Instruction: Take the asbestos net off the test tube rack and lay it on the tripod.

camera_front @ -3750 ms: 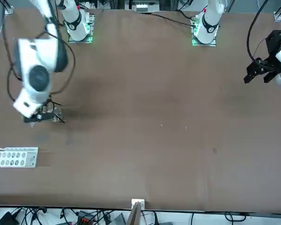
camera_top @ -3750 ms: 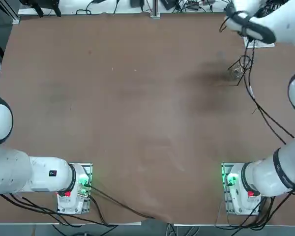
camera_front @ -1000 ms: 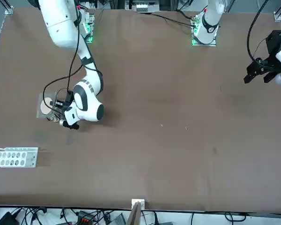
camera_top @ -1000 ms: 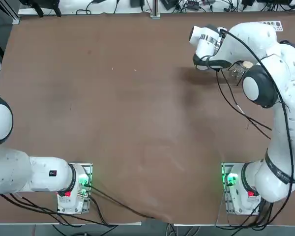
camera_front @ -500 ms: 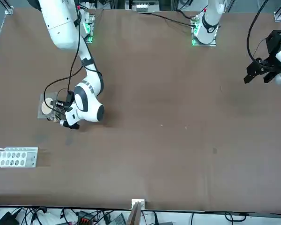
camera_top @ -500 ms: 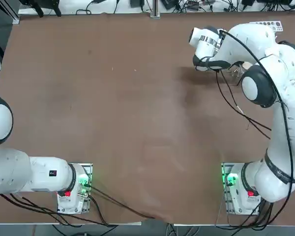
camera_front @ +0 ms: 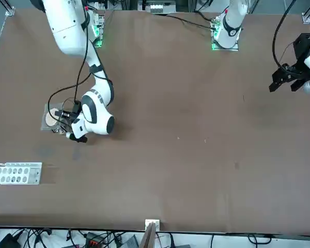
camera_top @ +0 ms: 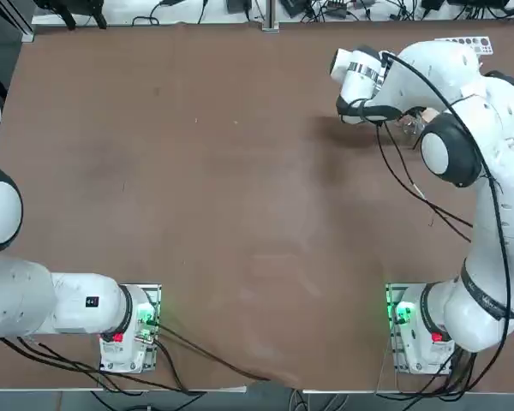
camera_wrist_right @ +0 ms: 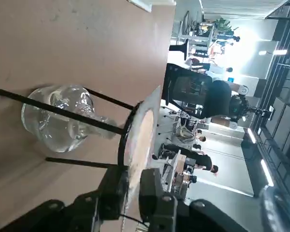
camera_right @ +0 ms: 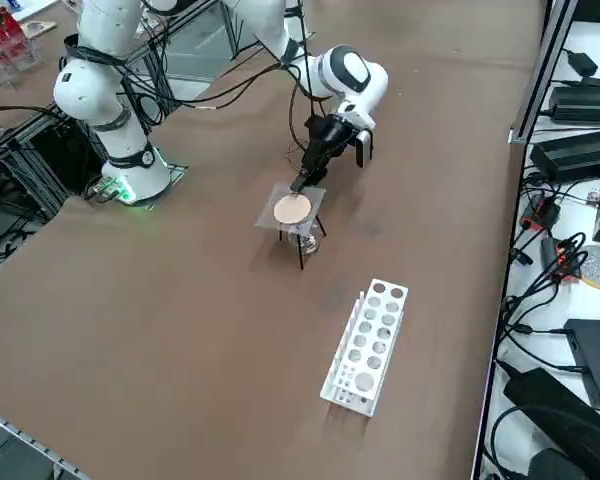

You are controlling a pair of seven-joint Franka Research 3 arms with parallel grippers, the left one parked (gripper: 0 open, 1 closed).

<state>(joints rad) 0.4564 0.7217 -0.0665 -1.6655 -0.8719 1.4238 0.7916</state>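
The asbestos net (camera_right: pixel 292 209), a grey mesh square with a pale round centre, lies flat on the ring of the black tripod (camera_right: pixel 301 252). My right gripper (camera_right: pixel 302 183) reaches in low from the side. In the wrist view the gripper (camera_wrist_right: pixel 133 189) is open only a little, with its fingers on either side of the edge of the net (camera_wrist_right: pixel 141 130), above the tripod's ring (camera_wrist_right: pixel 122 140). The white test tube rack (camera_right: pixel 370 343) stands apart on the table with nothing on it. From the front, the net (camera_front: pixel 50 118) shows just beyond the wrist.
A small clear glass vessel (camera_wrist_right: pixel 58 123) sits on the table under the tripod, between its legs. Cables and power bricks (camera_right: pixel 580 150) lie past the table's edge by the rack. The rack (camera_front: pixel 15 173) stands near the table's far edge.
Since the earliest frames the arm has dropped low beside the tripod, and the net now lies on the ring. Over the last second nothing has visibly moved.
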